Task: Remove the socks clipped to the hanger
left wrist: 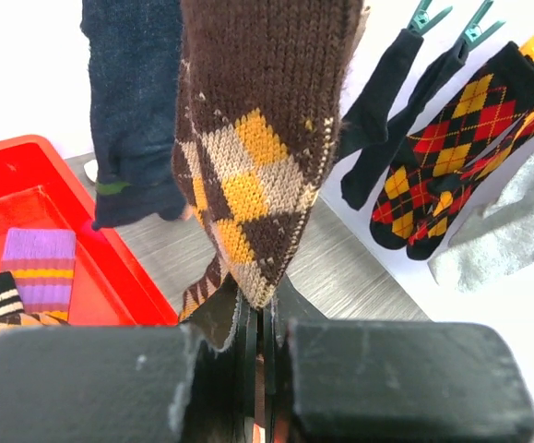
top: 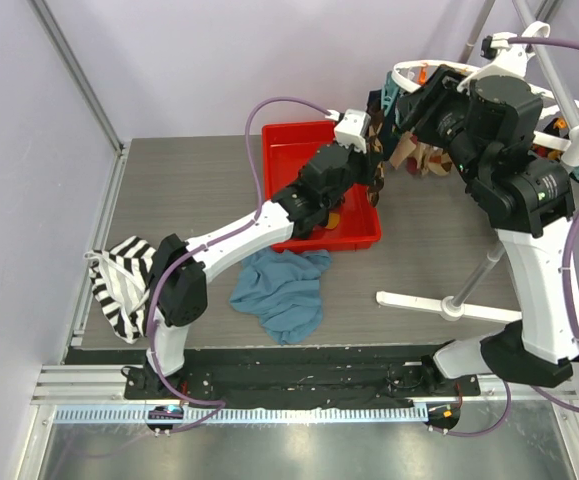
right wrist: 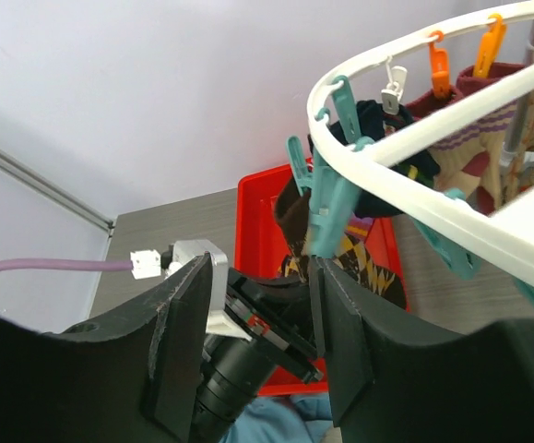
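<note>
Top external view puts the left gripper over the red tray, and its wrist view shows the fingers clamped on the middle of a brown argyle sock hanging from the white hanger. To the right, the right gripper stands with jaws apart at the hanger's rim, a teal clip just ahead of one finger.

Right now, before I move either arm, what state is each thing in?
left gripper, shut on the brown argyle sock at its middle.
right gripper, open, at a teal clip.
brown argyle sock, hanging, top out of view.
hanger, several socks clipped on.
red tray, holding a purple striped sock.
blue cloth, lying crumpled.
</note>
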You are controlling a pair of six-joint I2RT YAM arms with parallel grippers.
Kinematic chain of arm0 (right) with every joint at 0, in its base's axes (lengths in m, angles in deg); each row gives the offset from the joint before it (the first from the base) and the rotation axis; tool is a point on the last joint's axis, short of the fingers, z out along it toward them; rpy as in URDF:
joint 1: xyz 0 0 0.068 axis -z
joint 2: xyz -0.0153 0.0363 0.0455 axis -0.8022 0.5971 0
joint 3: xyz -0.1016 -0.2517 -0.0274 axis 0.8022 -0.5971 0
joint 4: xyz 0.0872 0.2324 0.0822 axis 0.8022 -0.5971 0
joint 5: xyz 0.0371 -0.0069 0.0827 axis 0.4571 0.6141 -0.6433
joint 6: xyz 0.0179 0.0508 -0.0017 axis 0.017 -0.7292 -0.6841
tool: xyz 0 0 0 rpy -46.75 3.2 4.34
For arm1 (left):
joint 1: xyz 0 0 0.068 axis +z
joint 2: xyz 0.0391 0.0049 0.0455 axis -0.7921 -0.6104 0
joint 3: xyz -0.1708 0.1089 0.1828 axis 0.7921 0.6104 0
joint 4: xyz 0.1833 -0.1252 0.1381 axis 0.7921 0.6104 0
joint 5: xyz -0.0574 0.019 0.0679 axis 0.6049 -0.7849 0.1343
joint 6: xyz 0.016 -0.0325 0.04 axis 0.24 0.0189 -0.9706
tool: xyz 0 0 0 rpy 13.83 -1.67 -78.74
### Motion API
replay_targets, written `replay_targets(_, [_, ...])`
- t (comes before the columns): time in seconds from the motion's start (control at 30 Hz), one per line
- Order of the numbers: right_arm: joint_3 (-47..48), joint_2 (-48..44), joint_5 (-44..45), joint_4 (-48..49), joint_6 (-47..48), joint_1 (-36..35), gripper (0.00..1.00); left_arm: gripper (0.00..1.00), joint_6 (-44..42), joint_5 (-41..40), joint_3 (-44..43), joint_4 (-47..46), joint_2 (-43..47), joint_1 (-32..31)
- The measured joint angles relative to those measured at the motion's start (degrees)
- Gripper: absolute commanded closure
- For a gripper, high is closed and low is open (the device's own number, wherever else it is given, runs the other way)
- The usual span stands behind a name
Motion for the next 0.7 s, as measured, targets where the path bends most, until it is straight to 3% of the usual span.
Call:
replay_targets(0.43, [6.8, 14.0, 3.5, 1.8, 0.2, 0.0, 0.48, 1.00, -0.2, -1.5, 0.4, -0.1, 0.3, -1.4])
replay_targets(0.7, [6.8, 15.9, 9.3, 1.7, 0.2, 0.0, 0.48, 1.00, -1.3, -2.8, 1.7, -0.3, 0.8, -1.6])
